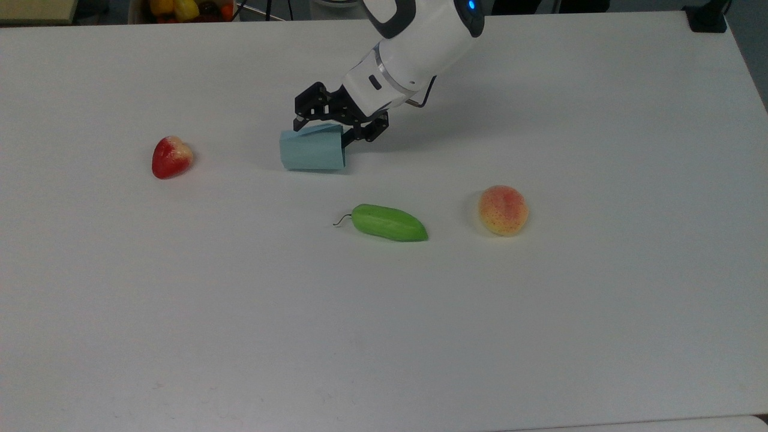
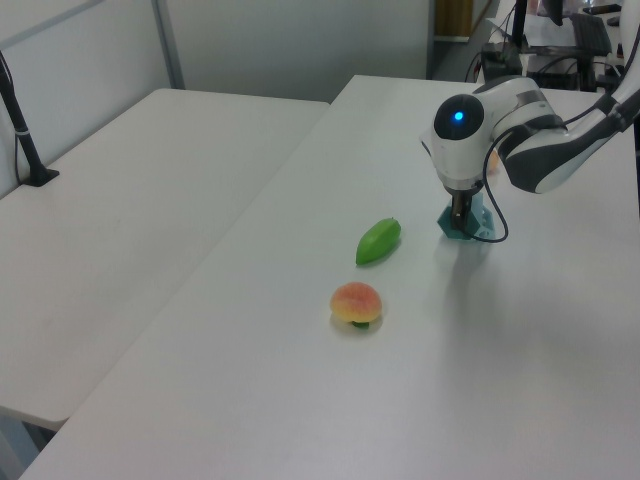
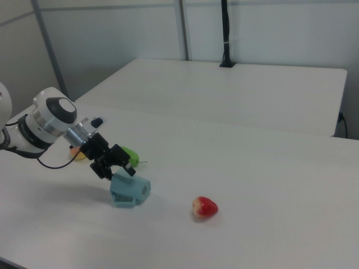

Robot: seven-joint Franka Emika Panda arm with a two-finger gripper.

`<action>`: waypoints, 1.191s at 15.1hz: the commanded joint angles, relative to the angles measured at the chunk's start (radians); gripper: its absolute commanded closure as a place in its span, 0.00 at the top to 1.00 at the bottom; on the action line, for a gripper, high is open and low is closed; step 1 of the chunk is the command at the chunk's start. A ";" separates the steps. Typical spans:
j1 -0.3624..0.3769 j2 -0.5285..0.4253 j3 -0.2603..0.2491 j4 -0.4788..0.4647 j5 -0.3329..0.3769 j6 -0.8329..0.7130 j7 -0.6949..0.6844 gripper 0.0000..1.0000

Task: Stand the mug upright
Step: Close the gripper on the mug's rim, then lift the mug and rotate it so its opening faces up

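Mug point(image 1: 312, 150) lying sideways on the surface point(image 1: 540, 312), wide rim facing the top view's right, toward the gripper point(image 1: 321, 133). Fingers point(image 1: 298, 123) spread open, straddling the rim end.

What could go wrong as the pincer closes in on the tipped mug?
The mug lies on its side on the smooth table, so a push from the open pincer could roll or slide it away. A grip at the rim alone might slip as it lifts. The strawberry and green vegetable look safely apart.

mug point(image 1: 312, 150) surroundings: bare table point(image 1: 384, 336) all sides
nearest obstacle: green veg point(image 1: 389, 222), apart, toward top view's bottom
others: strawberry point(image 1: 171, 156), peach point(image 1: 503, 210), well apart
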 commanded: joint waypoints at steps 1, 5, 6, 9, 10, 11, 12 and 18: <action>-0.013 -0.014 -0.008 -0.063 -0.062 0.032 0.023 0.93; -0.015 -0.013 -0.007 -0.089 -0.073 0.036 0.020 0.36; -0.015 -0.014 -0.007 -0.089 -0.069 0.039 0.023 0.07; -0.019 -0.017 -0.007 -0.087 -0.063 0.050 0.028 0.00; -0.022 -0.019 -0.008 -0.084 -0.059 0.050 0.028 0.00; -0.028 -0.025 -0.007 -0.081 -0.047 0.052 0.028 0.00; -0.045 -0.037 -0.008 -0.067 0.007 0.052 0.017 0.00; -0.068 -0.095 -0.018 0.058 0.493 0.023 -0.211 0.00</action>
